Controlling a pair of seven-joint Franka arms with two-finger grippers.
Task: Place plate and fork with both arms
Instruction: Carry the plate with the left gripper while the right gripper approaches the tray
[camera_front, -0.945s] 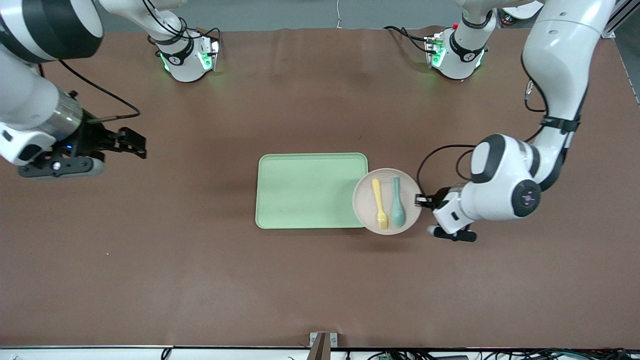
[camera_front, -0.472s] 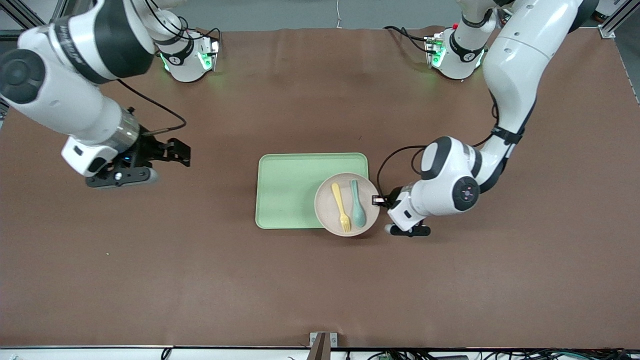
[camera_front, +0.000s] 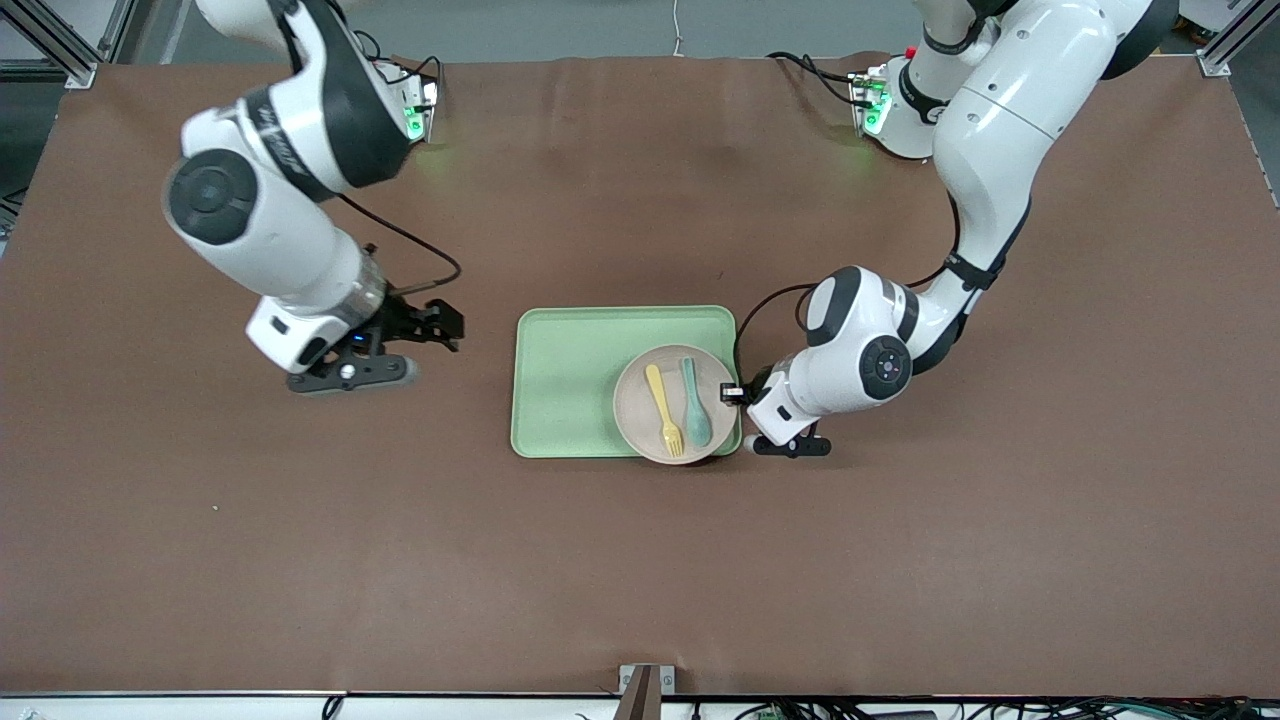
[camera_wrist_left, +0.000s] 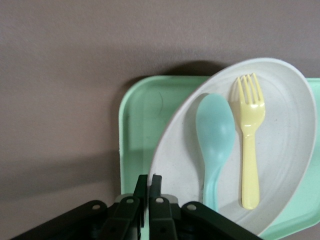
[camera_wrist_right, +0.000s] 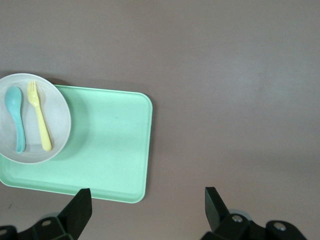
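Note:
The beige plate (camera_front: 640, 415) is over the corner of the light-green tray (camera_front: 570, 380) that lies toward the left arm's end and nearer the front camera. Its rim slightly overhangs the tray's edge. The pale-yellow fork (camera_front: 662, 397) lies in the plate beside a teal spoon (camera_front: 694, 402). My left gripper (camera_front: 733, 393) is shut on the plate's rim. In the left wrist view the jaws (camera_wrist_left: 149, 182) pinch the rim of the plate (camera_wrist_left: 285, 150), with the fork (camera_wrist_left: 250, 145) and spoon (camera_wrist_left: 216, 135) in it. My right gripper (camera_front: 452, 327) is open and empty over the table beside the tray.
The right wrist view shows the tray (camera_wrist_right: 110, 145) with the plate (camera_wrist_right: 55, 125), fork (camera_wrist_right: 40, 122) and spoon (camera_wrist_right: 16, 117), and my open right gripper (camera_wrist_right: 147, 196). Brown table cover (camera_front: 640, 560) surrounds the tray. The arm bases stand along the table's edge farthest from the front camera.
My left gripper has carried the plate, with fork and spoon, from beside the tray to over its corner. My right arm has swung in toward the tray.

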